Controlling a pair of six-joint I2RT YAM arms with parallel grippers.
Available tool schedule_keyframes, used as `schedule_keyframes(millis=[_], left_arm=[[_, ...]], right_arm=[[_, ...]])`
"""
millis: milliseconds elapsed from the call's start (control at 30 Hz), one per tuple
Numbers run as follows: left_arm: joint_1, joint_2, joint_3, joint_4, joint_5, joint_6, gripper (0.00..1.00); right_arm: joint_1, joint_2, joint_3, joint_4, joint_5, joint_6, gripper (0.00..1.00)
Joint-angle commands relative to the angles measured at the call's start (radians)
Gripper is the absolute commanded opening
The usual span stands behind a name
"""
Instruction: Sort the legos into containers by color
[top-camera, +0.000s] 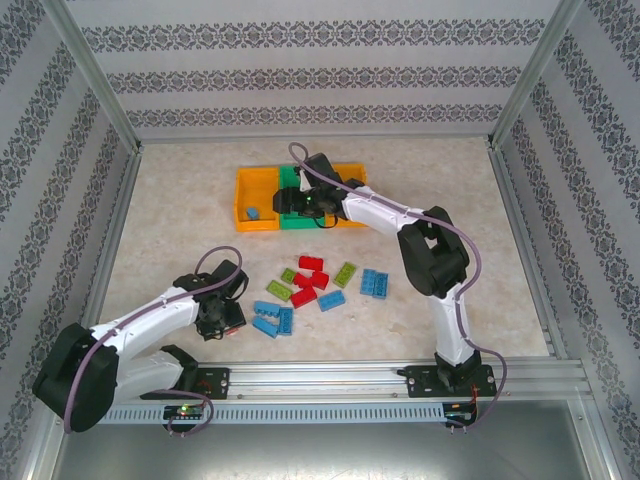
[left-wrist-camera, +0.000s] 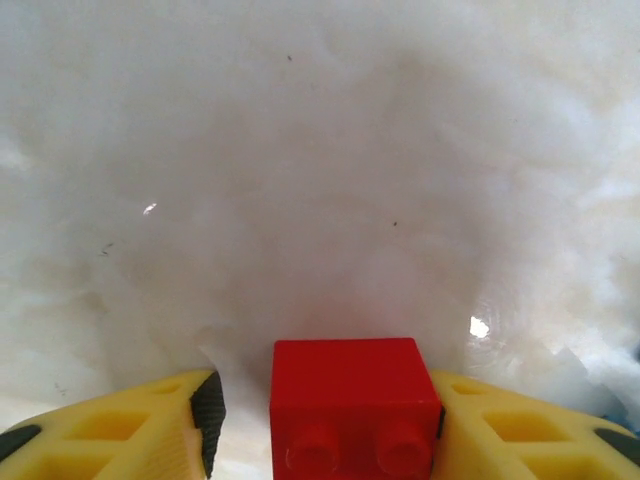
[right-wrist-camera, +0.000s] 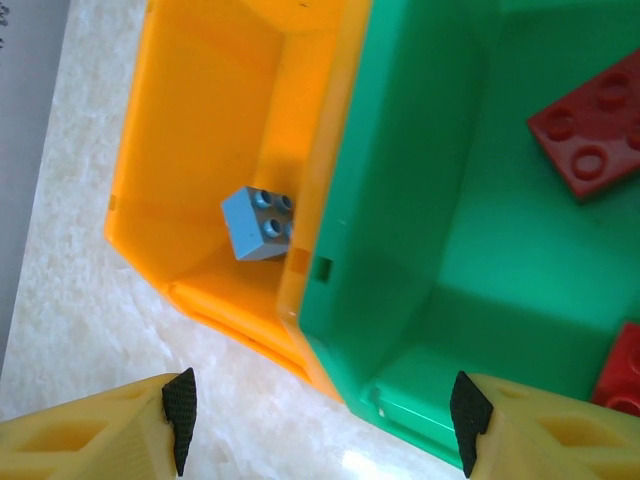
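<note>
Left gripper: in the left wrist view the left gripper (left-wrist-camera: 325, 405) has its yellow fingers (left-wrist-camera: 120, 435) on either side of a red brick (left-wrist-camera: 355, 400). The right finger lies against the brick, and a strip of table shows between the left pad and the brick, so the jaws are apart and not clamped.
Same gripper from above: the left gripper (top-camera: 222, 316) is low over the table (top-camera: 450, 200), just left of the loose bricks. The red brick is hidden under it.
Right gripper: in the right wrist view the right gripper (right-wrist-camera: 325, 420) has its fingers wide apart with nothing between them, above the near wall where two bins meet.
Same gripper from above: the right gripper (top-camera: 298, 202) covers most of the green bin (top-camera: 290, 176).
Containers: three joined in a row at the far side of the table, the left orange bin (top-camera: 258, 188), the green bin and the right orange bin (top-camera: 352, 172).
Left orange bin close up: the left orange bin (right-wrist-camera: 200, 120) holds one blue brick (right-wrist-camera: 258, 222), tipped on its side.
Green bin close up: the green bin (right-wrist-camera: 440, 200) holds two red pieces (right-wrist-camera: 590, 130), both cut off by the frame edge.
Loose on the table: four red legos (top-camera: 303, 296), three light green legos (top-camera: 345, 274) and at least five blue legos (top-camera: 332, 301), between the arms.
Hard to make out: the blue ones at the right of the pile touch, so their count is unsure.
</note>
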Motion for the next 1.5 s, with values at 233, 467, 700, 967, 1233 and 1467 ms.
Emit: schedule_keyframes(millis=[233,467,700,967,1233,1467], left_arm=[[-0.014,0.022,0.015,0.100,-0.005,0.034,0.42],[-0.014,0.014,0.053,0.080,-0.032,0.058,0.36],[-0.014,0.011,0.149,0.054,-0.077,0.097,0.35],[-0.013,0.204,0.465,0.080,-0.099,0.272,0.35],[0.045,0.583,0.900,0.111,0.008,0.459,0.32],[0.071,0.888,1.264,0.048,0.021,0.502,0.32]], right_arm=[[-0.025,-0.138,-0.106,0.024,0.058,-0.026,0.70],[-0.073,-0.280,-0.268,0.043,0.105,-0.052,0.71],[-0.151,-0.433,-0.477,0.059,0.132,-0.070,0.72],[-0.144,-0.581,-0.685,0.061,0.156,-0.101,0.71],[-0.070,-0.738,-0.853,0.049,0.228,-0.152,0.70],[-0.024,-0.822,-0.930,0.030,0.237,-0.195,0.70]])
